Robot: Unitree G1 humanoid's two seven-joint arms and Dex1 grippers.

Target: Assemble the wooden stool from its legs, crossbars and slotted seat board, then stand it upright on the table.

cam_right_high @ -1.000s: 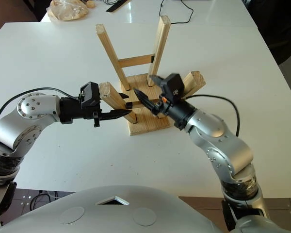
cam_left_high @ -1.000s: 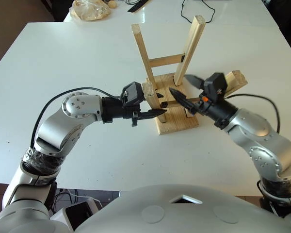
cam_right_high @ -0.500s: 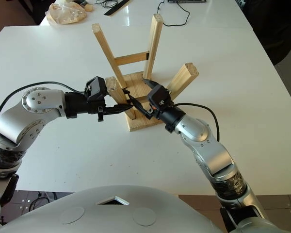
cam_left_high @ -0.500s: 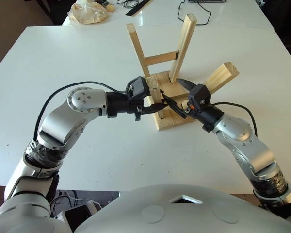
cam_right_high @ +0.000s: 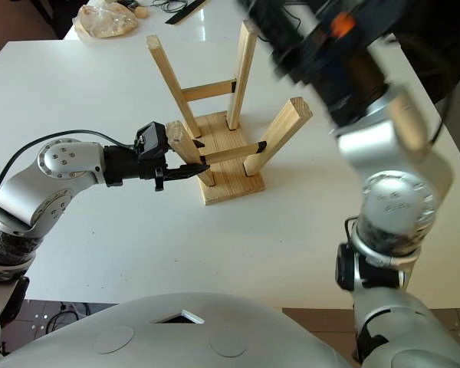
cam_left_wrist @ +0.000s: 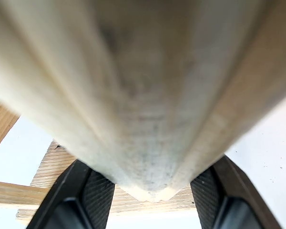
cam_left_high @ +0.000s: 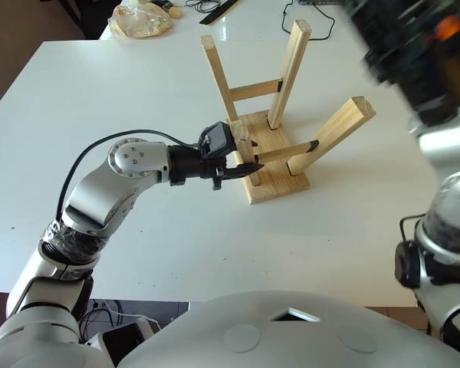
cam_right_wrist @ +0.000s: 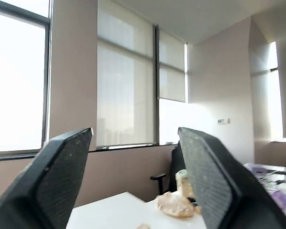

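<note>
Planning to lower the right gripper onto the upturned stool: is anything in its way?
Nothing visible. The right gripper hangs open, high above the stool; the left gripper clamps only the near leg on the stool's left side.

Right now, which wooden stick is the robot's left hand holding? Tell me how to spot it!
Find the wooden seat board lying flat on the white table, with four legs sticking up. The held leg is the near one on the robot's left. It alone has the left gripper clamped around it; the leaning leg beside it tips out rightward.
</note>
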